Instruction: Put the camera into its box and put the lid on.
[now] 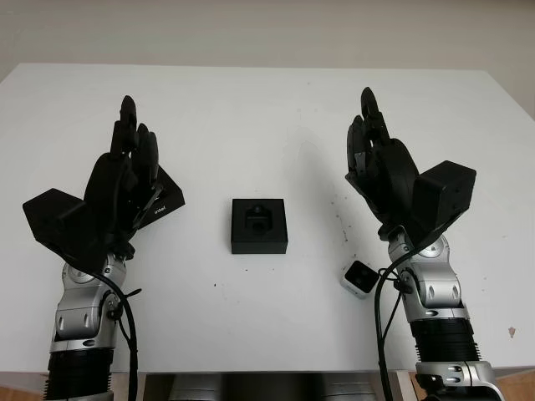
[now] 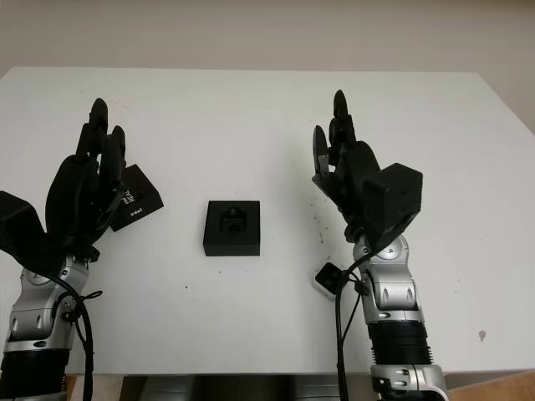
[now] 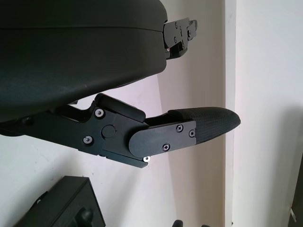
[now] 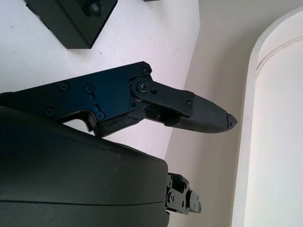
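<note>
- On the white desk (image 1: 276,125), the open box (image 1: 259,225) sits centred, its moulded recess up to receive the camera (image 1: 360,276), which lies near the right forearm.
- The lid (image 2: 134,198) lies beside the left robot hand (image 1: 125,180).
- Both the left and right robot hand (image 1: 380,171) hover open, holding nothing.

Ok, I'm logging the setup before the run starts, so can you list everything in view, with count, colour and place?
Table: one, white, under everything.
Box: one, black, open, at the table's centre, with a dark moulded insert inside.
Lid: one, black with small white print, left of the box, partly behind the left hand.
Camera: one, small white cube with a dark lens face, right of the box beside the right forearm.
Left hand: black, open, raised above the table's left side.
Right hand: black, open, raised above the table's right side.
</note>
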`<state>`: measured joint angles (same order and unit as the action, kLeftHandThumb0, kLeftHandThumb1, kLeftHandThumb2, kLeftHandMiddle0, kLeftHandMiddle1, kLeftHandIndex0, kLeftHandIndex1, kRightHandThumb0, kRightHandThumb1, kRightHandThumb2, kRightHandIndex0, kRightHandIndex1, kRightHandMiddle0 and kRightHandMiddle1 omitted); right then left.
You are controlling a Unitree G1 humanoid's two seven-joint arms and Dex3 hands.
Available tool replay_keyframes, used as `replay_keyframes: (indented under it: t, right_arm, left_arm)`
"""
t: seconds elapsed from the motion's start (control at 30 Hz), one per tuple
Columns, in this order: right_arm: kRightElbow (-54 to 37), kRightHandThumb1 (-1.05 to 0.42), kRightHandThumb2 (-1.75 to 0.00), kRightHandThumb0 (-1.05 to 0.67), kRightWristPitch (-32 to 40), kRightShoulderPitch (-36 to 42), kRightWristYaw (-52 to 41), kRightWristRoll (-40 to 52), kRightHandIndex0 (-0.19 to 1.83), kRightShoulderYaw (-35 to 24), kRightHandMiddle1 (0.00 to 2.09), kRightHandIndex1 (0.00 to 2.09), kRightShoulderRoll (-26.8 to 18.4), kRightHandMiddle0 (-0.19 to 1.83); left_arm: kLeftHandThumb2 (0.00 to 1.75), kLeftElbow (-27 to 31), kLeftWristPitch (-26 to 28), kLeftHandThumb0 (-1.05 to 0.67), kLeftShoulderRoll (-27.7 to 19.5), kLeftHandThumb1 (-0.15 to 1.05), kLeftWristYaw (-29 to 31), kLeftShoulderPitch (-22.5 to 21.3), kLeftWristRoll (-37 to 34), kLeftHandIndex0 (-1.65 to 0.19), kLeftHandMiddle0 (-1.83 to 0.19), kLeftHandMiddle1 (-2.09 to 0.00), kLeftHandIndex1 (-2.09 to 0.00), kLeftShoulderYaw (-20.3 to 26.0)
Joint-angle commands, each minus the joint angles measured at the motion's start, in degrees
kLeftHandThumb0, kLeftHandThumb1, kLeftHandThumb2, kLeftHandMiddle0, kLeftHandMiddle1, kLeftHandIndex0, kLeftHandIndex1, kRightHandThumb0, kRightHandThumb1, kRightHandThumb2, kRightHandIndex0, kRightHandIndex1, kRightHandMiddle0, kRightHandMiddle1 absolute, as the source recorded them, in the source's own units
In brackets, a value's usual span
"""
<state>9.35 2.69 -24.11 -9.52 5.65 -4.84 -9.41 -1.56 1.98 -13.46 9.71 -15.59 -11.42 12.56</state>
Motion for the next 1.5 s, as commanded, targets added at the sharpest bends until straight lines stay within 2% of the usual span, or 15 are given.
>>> replay_keyframes:
  t: [0.0, 0.33, 0.53, 0.57, 0.67, 0.73, 0.9, 1.0, 1.1, 1.23, 1.33, 1.47]
  right_arm:
    - [-0.4, -1.05, -0.71, -0.76, -0.6, -0.1, -0.1, -0.3, -0.19, 0.2, 0.0, 0.0, -0.1, -0.19]
    - [-0.7, -1.05, -0.69, -0.77, 0.3, -0.2, -2.2, -0.7, -0.19, 0.4, 0.0, 0.0, -1.1, -0.19]
    - [-8.6, -1.05, -0.41, -0.83, 5.1, 1.3, -4.1, -1.1, -0.14, -0.5, 0.05, 0.04, -5.1, -0.12]
    - [-9.8, -1.05, -0.28, -0.79, 4.8, 1.6, -4.6, -1.4, -0.06, -0.6, 0.09, 0.08, -6.1, -0.05]
    - [-13.8, -1.01, -0.11, -0.7, 6.5, 2.7, -9.1, 0.5, 0.03, -1.7, 0.13, 0.12, -10.2, 0.01]
    - [-14.9, -0.97, -0.07, -0.64, 6.9, 3.1, -12.4, 2.3, 0.06, -2.9, 0.15, 0.14, -12.7, 0.02]
    - [-14.2, -0.91, -0.04, -0.5, 6.4, 3.9, -17.5, 5.2, 0.06, -4.7, 0.21, 0.14, -16.3, 0.0]
    - [-14.6, -0.87, -0.03, -0.55, 6.8, 5.0, -19.6, 5.6, 0.04, -5.2, 0.24, 0.13, -18.5, -0.02]
    - [-14.5, -0.84, -0.03, -0.62, 6.0, 5.9, -22.8, 3.7, -0.03, -4.6, 0.25, 0.09, -22.5, -0.04]
    - [-14.1, -0.8, -0.03, -0.58, 3.4, 7.2, -25.4, 1.1, -0.09, -4.2, 0.24, 0.06, -26.4, -0.03]
    - [-13.7, -0.8, -0.04, -0.65, -1.3, 9.0, -25.7, -3.7, -0.03, -3.7, 0.25, 0.08, -29.6, 0.07]
    - [-12.6, -0.81, -0.06, -0.67, -3.7, 10.5, -27.0, -5.2, -0.02, -3.7, 0.21, 0.07, -31.4, 0.16]
  left_arm:
    - [0.59, 0.4, -0.2, -0.8, 0.1, 1.05, -0.1, -0.2, 0.0, 0.19, 0.19, 0.0, 0.0, -0.1]
    - [0.58, 0.5, 0.8, -0.81, -0.2, 1.05, 0.6, -0.2, 0.1, 0.19, 0.19, 0.0, 0.0, -0.4]
    - [0.57, 0.5, 0.6, -0.81, -0.2, 1.05, 0.8, 0.0, -0.3, 0.19, 0.19, 0.0, 0.0, -0.1]
    - [0.58, 0.3, 0.4, -0.81, -0.4, 1.05, 0.7, 0.0, -0.1, 0.19, 0.19, 0.0, 0.0, -0.2]
    - [0.57, 0.1, 0.8, -0.82, -0.6, 1.05, 1.2, -0.1, -0.4, 0.19, 0.19, 0.0, 0.0, 0.0]
    - [0.57, -0.2, 1.0, -0.82, -0.7, 1.05, 1.5, -0.3, -0.8, 0.19, 0.19, 0.0, 0.0, 0.2]
    - [0.57, -1.1, 0.6, -0.8, -0.9, 1.05, 2.7, -0.7, -1.1, 0.19, 0.19, 0.0, 0.0, 0.3]
    - [0.57, -1.0, 0.7, -0.81, -0.8, 1.05, 2.4, -0.9, -0.6, 0.19, 0.19, 0.0, 0.0, 0.1]
    - [0.57, -0.9, 1.1, -0.81, -1.0, 1.05, 2.7, -1.0, -0.7, 0.19, 0.19, 0.0, 0.0, 0.0]
    - [0.57, -0.9, 1.1, -0.81, -1.0, 1.05, 2.0, -1.2, -0.4, 0.19, 0.19, 0.0, 0.0, 0.1]
    - [0.57, -0.9, 1.1, -0.81, -1.0, 1.05, 2.1, -1.1, -0.6, 0.19, 0.19, 0.0, 0.0, 0.2]
    - [0.56, -1.0, 1.1, -0.81, -1.0, 1.05, 1.9, -1.1, -0.6, 0.19, 0.19, 0.0, 0.0, 0.4]
